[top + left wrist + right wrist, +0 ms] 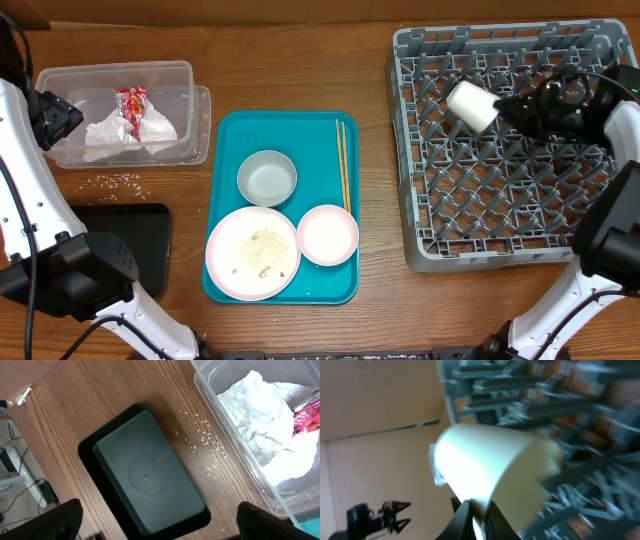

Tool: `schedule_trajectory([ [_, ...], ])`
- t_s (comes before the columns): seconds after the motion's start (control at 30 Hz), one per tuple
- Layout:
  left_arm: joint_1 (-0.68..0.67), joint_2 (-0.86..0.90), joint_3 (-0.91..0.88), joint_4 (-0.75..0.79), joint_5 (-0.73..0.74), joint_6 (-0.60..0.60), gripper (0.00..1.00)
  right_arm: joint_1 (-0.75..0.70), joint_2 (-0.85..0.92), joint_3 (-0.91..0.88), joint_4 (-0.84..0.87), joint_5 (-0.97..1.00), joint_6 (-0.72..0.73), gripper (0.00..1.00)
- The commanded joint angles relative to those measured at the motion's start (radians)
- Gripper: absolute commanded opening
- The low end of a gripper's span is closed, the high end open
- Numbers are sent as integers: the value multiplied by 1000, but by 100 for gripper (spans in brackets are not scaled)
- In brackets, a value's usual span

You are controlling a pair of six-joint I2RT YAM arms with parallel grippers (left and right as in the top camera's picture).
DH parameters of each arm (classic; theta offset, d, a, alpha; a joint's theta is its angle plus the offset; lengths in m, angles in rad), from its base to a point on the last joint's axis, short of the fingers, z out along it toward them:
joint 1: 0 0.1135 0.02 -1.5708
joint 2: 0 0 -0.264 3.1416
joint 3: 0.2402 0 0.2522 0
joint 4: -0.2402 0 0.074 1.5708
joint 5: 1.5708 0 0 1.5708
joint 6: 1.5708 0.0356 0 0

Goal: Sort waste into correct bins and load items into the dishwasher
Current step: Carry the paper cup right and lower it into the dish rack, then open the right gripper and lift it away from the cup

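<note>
One table (300, 70), wood, carrying all below.

One grey dish rack (500, 210), right side, nearest my right arm.

One teal tray (225, 150), centre. It holds the large plate (253, 253) with crumbs on it, the bowl (267, 178), the small plate (327, 235) and the chopsticks (343, 165). The sticks lie front to back along its right edge.

One clear tub (60, 85), back left, holding the napkin (110, 135) and the red wrapper (133, 103).

One black tray (140, 225), front left, bare inside.

One left gripper (160, 522), fingers spread wide and holding nothing, looking down on the black tray.

One right gripper (472, 510), fingers pinched on the cup's wall.

One white cup (472, 105), over the rack's back-left pegs, tipped on its side. Its long axis runs from my right fingers toward the rack's left edge. I judge the next move is to right it and lower it among the pegs.

Some rice grains (120, 181), loose on the table between tub and black tray.
</note>
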Motion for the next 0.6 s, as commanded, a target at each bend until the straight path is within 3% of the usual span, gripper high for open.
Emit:
schedule_trajectory([
  [0.0,5,7,-13,-2,0,9,100,-45,-48,56,-47,170,0,11],
  [0.27,5,7,-13,-2,0,9,100,-46,-205,130,-189,515,60,17],
  [0.57,5,7,-13,-2,0,9,100,170,-290,116,-70,547,73,17],
])
